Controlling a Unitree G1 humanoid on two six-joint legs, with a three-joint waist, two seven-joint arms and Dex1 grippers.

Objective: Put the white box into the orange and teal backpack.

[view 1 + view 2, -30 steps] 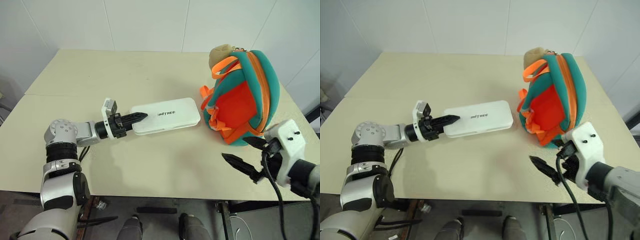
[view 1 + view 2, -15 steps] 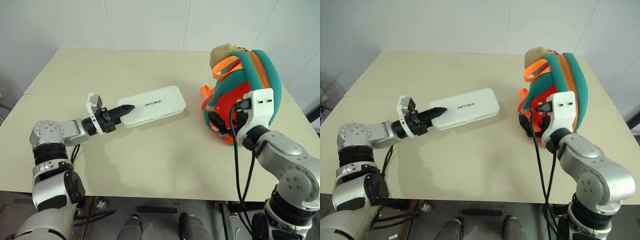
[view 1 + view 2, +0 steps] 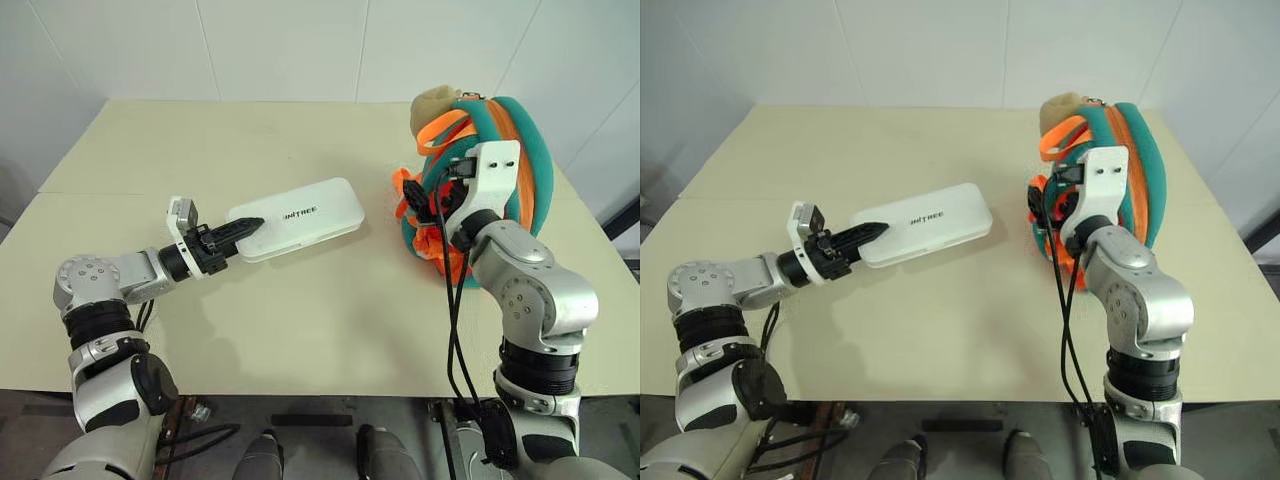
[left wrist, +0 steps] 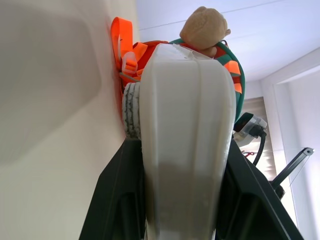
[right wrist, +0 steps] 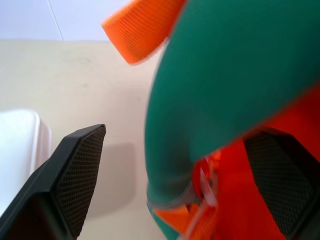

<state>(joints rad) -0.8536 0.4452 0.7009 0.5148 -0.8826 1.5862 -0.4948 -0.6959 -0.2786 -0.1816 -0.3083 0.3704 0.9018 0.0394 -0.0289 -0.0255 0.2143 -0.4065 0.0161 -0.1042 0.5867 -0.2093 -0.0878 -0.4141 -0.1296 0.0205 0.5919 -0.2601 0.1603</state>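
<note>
Left eye view: we are holding the flat, elongated white box with rounded corners and dark lettering [image 3: 297, 217] by its near short end, with the left gripper [image 3: 243, 226] clamped on that end. The box is angling away from the gripper across the pale beige tabletop [image 3: 300, 310], its far end pointing toward the small soft orange backpack with teal edging and orange webbing straps [image 3: 500, 165]. The box is lifted clear of the tabletop.

The backpack is standing upright near the tabletop's far right side, well apart from the box's far end. A tan rounded soft item [image 3: 433, 102] is sitting at its top.

We are holding the right gripper [image 5: 175, 175] at the left side of the backpack. In the right wrist view its two black fingers [image 5: 75, 170] are standing wide apart, with the teal edging and an orange strap lying between them. The gripper is not closed on anything.

In the left wrist view, the white box is running up between the left gripper's fingers [image 4: 117, 200], and the backpack is showing beyond its far end.
</note>
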